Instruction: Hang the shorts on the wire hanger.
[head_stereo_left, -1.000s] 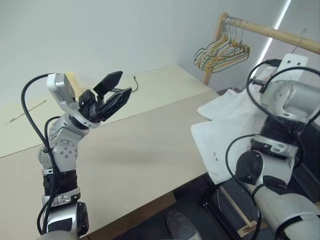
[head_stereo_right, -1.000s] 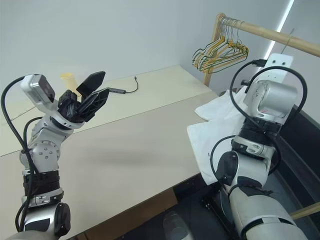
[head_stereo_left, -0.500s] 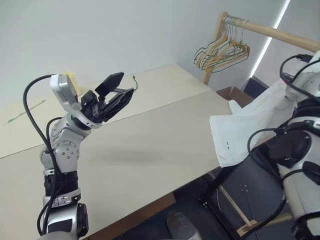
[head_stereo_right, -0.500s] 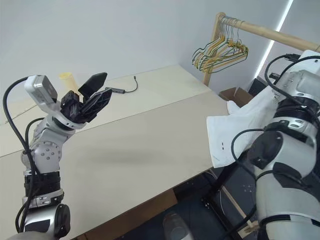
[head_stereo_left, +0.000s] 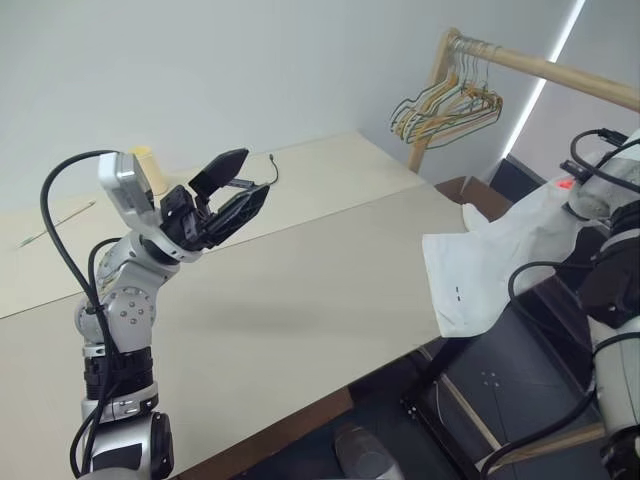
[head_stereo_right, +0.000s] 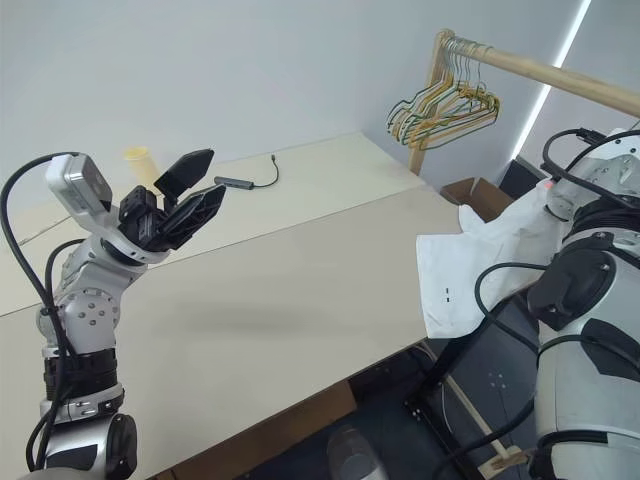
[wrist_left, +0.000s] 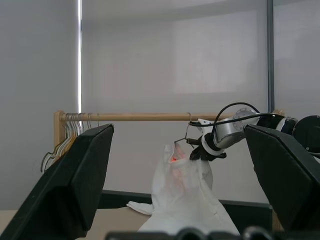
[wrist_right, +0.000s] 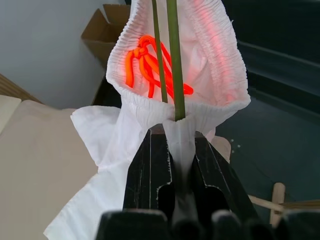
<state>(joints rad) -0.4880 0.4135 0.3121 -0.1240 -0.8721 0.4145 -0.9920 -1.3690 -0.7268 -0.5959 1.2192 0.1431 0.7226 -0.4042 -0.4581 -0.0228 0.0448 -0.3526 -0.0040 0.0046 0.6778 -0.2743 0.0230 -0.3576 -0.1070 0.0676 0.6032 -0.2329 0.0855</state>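
Shorts (head_stereo_left: 480, 270) draped between table and rack. I am pinching the gathered waistband together with the wire hanger (wrist_right: 172, 60) in my right gripper (wrist_right: 181, 150), fingers pressed close on the fabric fold so that cloth and wire travel as one piece. The thin olive wire is running up through the open waistband, where an orange drawstring (wrist_right: 147, 62) is lying inside the glowing white cloth. The waistband end is raised off the table edge toward the wooden rail (wrist_left: 150, 117), while the legs are trailing down, the lower hem still resting on the table's (head_stereo_left: 300, 290) right edge; holding high lets the garment hang free under its own weight. In the left wrist view the hanger's hook appears level with the rail, though whether it is touching I cannot tell. My left gripper (head_stereo_left: 235, 190) is waiting over the table with fingers spread wide, holding nothing, pointed toward the rack, probably to keep its camera on the work. A bunch of coloured hangers (head_stereo_left: 445, 105) is hanging near the rail's post, well apart from my grip.
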